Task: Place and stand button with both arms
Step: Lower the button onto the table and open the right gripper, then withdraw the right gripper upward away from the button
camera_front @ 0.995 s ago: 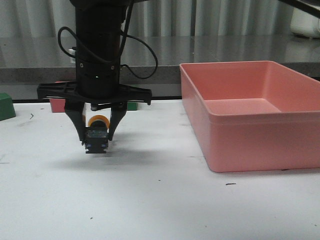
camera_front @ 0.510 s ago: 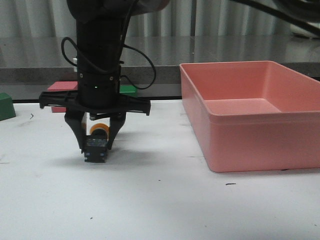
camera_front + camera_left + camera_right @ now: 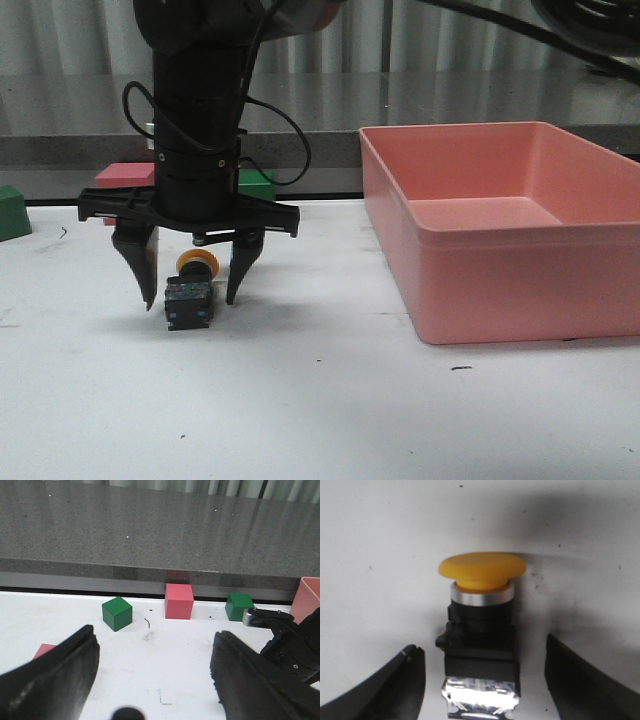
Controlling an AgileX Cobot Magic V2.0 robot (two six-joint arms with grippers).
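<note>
The button (image 3: 189,291) is seen lying on its side on the white bench (image 3: 330,410), left of the middle of the front view. Its black base is turned toward the front camera and its yellow cap is pointed away. In the right wrist view the button (image 3: 481,630) is shown with the cap, a pale metal collar and the black block in line along the bench.

The right gripper (image 3: 190,302) is held straight down over it. Its fingers (image 3: 135,270) are spread apart, one on each side of the button, and a gap is visible between each finger and the base, so nothing is grasped.

The left gripper (image 3: 155,680) is shown only in its own wrist view. Its fingers (image 3: 57,677) are likewise released, with only bare bench between them. Beyond them a green cube (image 3: 117,613), a pink cube (image 3: 178,600) and a second green cube (image 3: 239,606) are lined up near the far edge of the bench.

A pink bin (image 3: 520,285) is placed to the right, well apart from the button.
</note>
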